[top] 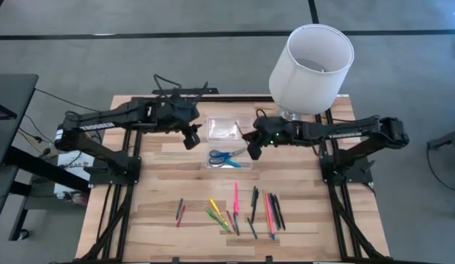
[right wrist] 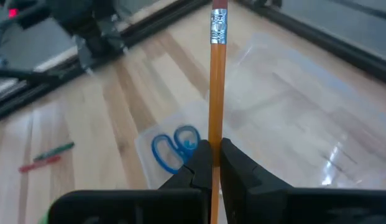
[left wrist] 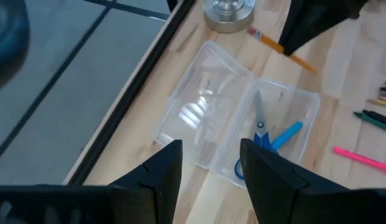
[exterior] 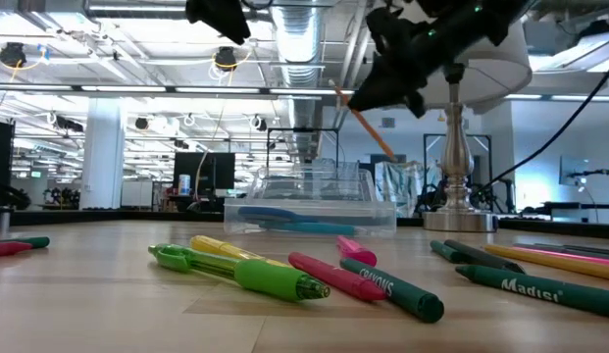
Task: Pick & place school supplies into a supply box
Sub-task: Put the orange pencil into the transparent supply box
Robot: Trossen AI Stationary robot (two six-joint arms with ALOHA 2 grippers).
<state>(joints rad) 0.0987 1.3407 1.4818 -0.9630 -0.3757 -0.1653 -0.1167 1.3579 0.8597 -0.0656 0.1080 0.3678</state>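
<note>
Clear plastic supply box [top: 225, 158], lid [top: 223, 128] laid open flat toward the table's far edge, tray holding blue-handled scissors [top: 226, 155] and a blue pen [left wrist: 286, 134]. Right gripper [right wrist: 210, 155]: raised just beside the tray's right end, fingers pinched on an orange pencil [right wrist: 216, 87], eraser end pointing away from the wrist. Left gripper [left wrist: 208, 165]: raised over the box's left side, fingers spread apart, nothing between them. Remaining supplies: a loose row of pens and markers [top: 234, 209] on the near half of the wooden table [top: 154, 183], among them a green pen [exterior: 240, 270], pink marker [exterior: 333, 275] and dark green marker [exterior: 392, 287]. White lampshade [top: 311, 66] on a chrome base [exterior: 466, 211] at the far right corner.
</note>
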